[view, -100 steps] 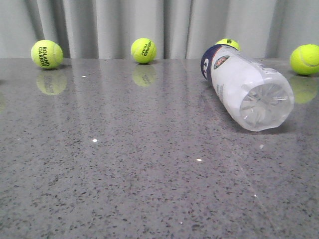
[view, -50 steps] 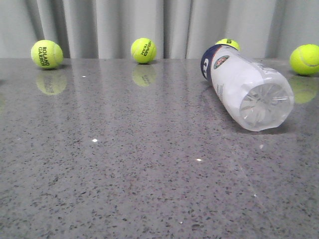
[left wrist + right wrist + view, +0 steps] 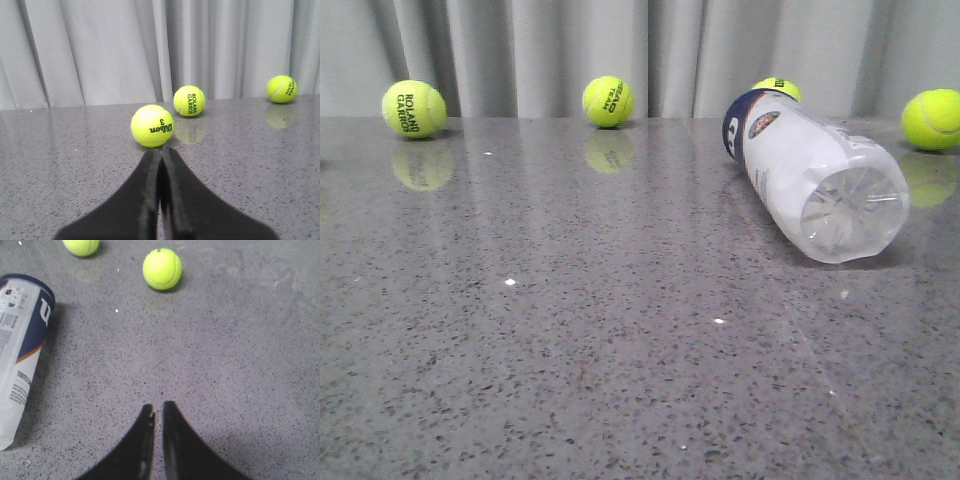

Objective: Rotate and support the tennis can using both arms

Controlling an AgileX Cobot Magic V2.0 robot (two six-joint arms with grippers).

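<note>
The tennis can (image 3: 810, 175) lies on its side at the right of the grey table, ribbed clear base toward the camera, navy end band toward the curtain. It also shows in the right wrist view (image 3: 20, 350), with barcode and navy-and-orange band. My right gripper (image 3: 158, 407) is slightly open and empty above bare table, apart from the can. My left gripper (image 3: 161, 150) is shut and empty, its tips just short of a Wilson ball (image 3: 152, 125). Neither arm shows in the front view.
Yellow tennis balls lie along the table's far edge by the grey curtain: a Roland Garros ball (image 3: 414, 109), a Head ball (image 3: 608, 101), one behind the can (image 3: 777, 88) and one at far right (image 3: 932, 119). Two balls (image 3: 162, 269) (image 3: 81, 246) lie beyond the right gripper.
</note>
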